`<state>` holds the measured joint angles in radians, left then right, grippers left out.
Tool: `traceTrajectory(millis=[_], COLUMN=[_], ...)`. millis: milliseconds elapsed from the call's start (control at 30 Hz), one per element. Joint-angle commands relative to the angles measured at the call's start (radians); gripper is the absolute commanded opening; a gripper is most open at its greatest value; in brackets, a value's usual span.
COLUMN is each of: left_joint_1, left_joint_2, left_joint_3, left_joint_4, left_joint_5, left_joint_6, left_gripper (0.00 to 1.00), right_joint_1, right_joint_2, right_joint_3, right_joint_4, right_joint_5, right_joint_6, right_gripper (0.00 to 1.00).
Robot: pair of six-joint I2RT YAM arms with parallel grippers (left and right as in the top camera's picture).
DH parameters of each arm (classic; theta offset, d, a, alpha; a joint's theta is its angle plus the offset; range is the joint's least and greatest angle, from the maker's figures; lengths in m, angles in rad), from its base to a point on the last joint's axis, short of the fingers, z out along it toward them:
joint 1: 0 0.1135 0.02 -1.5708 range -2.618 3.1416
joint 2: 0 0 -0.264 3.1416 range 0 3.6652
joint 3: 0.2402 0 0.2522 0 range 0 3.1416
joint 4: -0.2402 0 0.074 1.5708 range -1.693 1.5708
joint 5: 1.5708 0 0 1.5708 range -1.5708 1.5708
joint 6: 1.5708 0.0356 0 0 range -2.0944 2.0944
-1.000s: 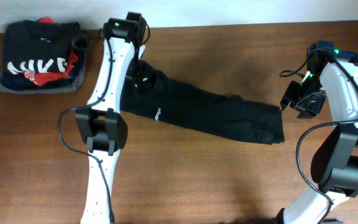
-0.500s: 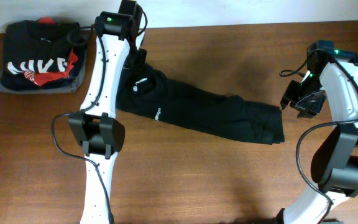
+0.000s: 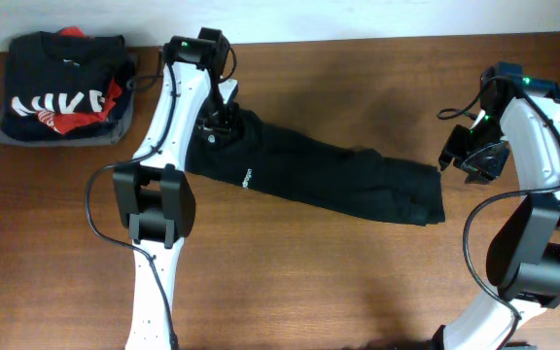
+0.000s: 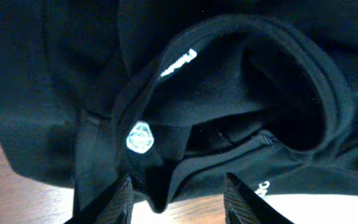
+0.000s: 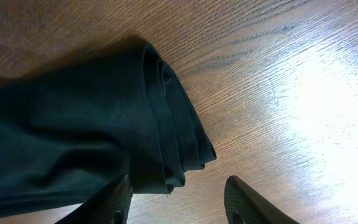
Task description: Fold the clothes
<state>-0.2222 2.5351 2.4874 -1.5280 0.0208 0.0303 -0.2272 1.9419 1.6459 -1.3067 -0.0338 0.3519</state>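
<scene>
While the shirt (image 3: 329, 180) lies lengthwise between them, left gripper (image 4: 178, 199) hangs half-open, empty, over the collar (image 4: 328, 74), right gripper (image 5: 179, 200) half-open, empty, beside the far end

A brown wooden desk (image 3: 358, 282) fills nearly the whole overhead view, its grain running along its length. Beyond the desk's far edge lies a pale, plain strip (image 3: 377, 17); whether it is wall or floor cannot be told. Light falls from above the desk. A bright glare (image 5: 328, 93) whitens the wood in the right wrist view, and a white sheen (image 4: 328, 211) shows on the desk in the left wrist view.
</scene>
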Motion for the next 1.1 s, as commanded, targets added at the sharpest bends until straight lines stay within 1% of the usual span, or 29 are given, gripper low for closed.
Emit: traceTrajectory(millis=[0,167,333,500,667,800,1033,1067], left_joint_1=[0.004,0.021,0.041,0.048,0.048,0.048,0.048,0.048], left_joint_2=[-0.015,-0.015,-0.015,-0.015,-0.015,-0.015,-0.015,-0.015], left_joint_3=[-0.004,-0.005,-0.005,-0.005,-0.006,-0.016,-0.085,-0.086], left_joint_4=[0.030,0.054,0.055,0.063,0.077,0.081,0.106,0.106], left_joint_5=[0.016,0.006,-0.082,-0.119,-0.118,-0.084,-0.085,-0.085], left_joint_6=[0.012,0.012,0.012,0.012,0.013,0.013,0.013,0.013], left_gripper=[0.47,0.47,0.47,0.47,0.47,0.46,0.46,0.42], right_joint_1=[0.005,0.005,0.005,0.005,0.005,0.005,0.005,0.005], right_joint_2=[-0.023,-0.023,-0.023,-0.023,-0.023,-0.023,-0.023,-0.023], right_joint_3=[-0.004,-0.004,-0.004,-0.004,-0.004,-0.004,-0.004,-0.004], right_joint_4=[0.002,0.002,0.003,0.006,0.006,0.006,0.006,0.006], right_joint_5=[0.008,0.008,0.008,0.008,0.008,0.008,0.008,0.009], right_joint_6=[-0.007,-0.007,-0.007,-0.007,-0.007,-0.007,-0.007,-0.007], right_gripper=[0.53,0.53,0.53,0.53,0.53,0.53,0.53,0.53])
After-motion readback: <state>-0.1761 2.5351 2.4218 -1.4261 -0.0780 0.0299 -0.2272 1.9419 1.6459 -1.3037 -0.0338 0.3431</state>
